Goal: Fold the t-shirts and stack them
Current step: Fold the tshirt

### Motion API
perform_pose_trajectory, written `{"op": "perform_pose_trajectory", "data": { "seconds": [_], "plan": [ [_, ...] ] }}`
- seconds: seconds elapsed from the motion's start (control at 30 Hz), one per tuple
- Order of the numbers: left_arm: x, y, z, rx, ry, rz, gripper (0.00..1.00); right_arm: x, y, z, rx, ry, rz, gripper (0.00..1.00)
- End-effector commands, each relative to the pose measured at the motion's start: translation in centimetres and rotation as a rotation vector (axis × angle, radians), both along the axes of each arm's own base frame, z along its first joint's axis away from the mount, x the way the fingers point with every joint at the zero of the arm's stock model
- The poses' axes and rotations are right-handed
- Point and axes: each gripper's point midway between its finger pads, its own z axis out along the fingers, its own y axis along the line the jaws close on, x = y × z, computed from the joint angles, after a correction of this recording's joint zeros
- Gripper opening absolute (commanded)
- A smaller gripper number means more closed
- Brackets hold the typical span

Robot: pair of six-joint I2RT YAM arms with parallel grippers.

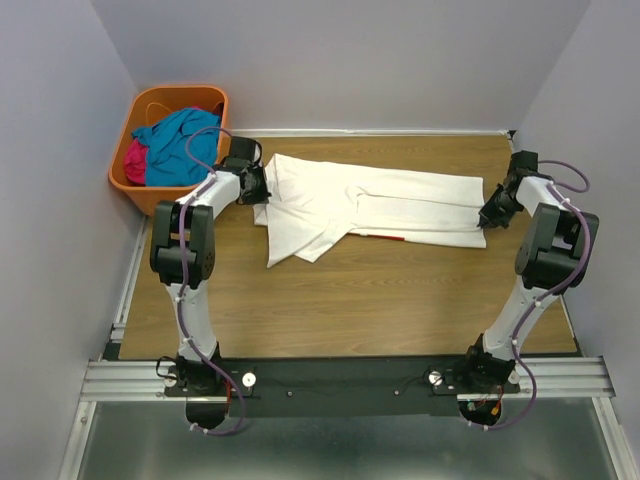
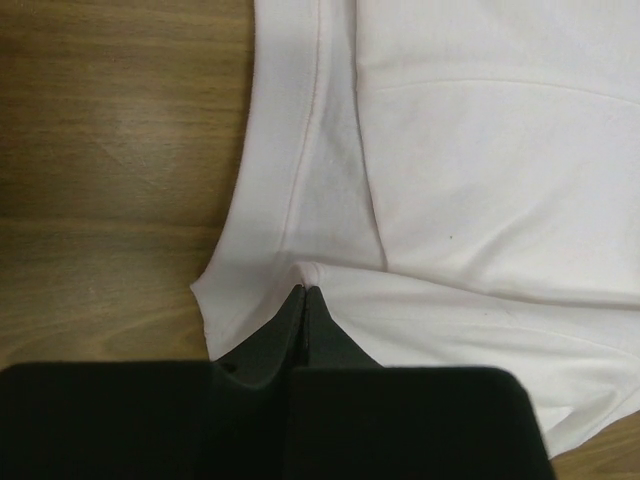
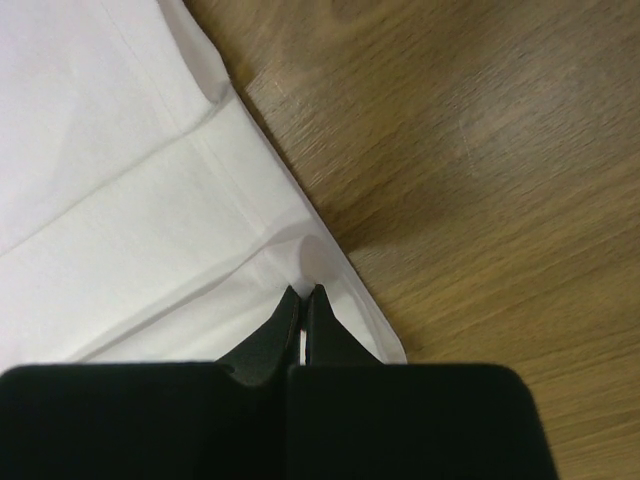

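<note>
so, left tool [image 2: 305, 291] and right tool [image 3: 304, 292] pinch white t-shirt [image 1: 370, 205] — opposite ends.

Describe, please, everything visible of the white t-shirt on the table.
The white t-shirt is soft cloth, lying stretched left to right on the wooden table, folded lengthwise into a long band, looser at its left. A red sliver shows at its near edge. The left gripper pinches its left end, the right gripper its right end.

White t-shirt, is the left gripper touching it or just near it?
Touching. The left wrist view shows the left gripper shut on the white t-shirt, with the cloth puckered into a little fold right at its tips.
</note>
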Motion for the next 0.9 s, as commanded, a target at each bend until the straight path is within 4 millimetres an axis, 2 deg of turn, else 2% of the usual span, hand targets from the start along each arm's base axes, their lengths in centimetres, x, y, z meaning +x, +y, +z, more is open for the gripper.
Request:
{"op": "perform_pose_trajectory", "data": {
  "seconds": [0.0, 0.13, 0.33, 0.53, 0.7, 0.87],
  "plan": [
    [1.8, 0.7, 0.7, 0.014, -0.051, 0.004, 0.0, 0.3, -1.2, -1.2, -0.056, 0.002, -0.035, 0.01],
    [2.1, 0.7, 0.6, 0.017, -0.05, -0.006, 0.0, 0.2, -1.4, -1.5, -0.061, 0.008, -0.043, 0.01],
    [2.4, 0.8, 1.4, 0.025, -0.079, 0.001, 0.0, 0.3, -1.9, -0.3, -0.094, -0.018, -0.055, 0.01],
    [2.6, 0.6, 0.7, 0.025, -0.074, -0.007, 0.0, 0.2, -1.8, -0.5, -0.087, -0.024, -0.07, 0.01],
    [2.8, 0.4, 1.2, 0.031, -0.094, -0.012, 0.0, 0.1, -1.7, -0.5, -0.09, -0.033, -0.07, 0.01],
    [3.0, 0.6, 0.3, 0.04, -0.085, 0.0, 0.0, 0.0, -1.6, -1.4, -0.08, -0.024, -0.072, 0.02]
  ]
}}
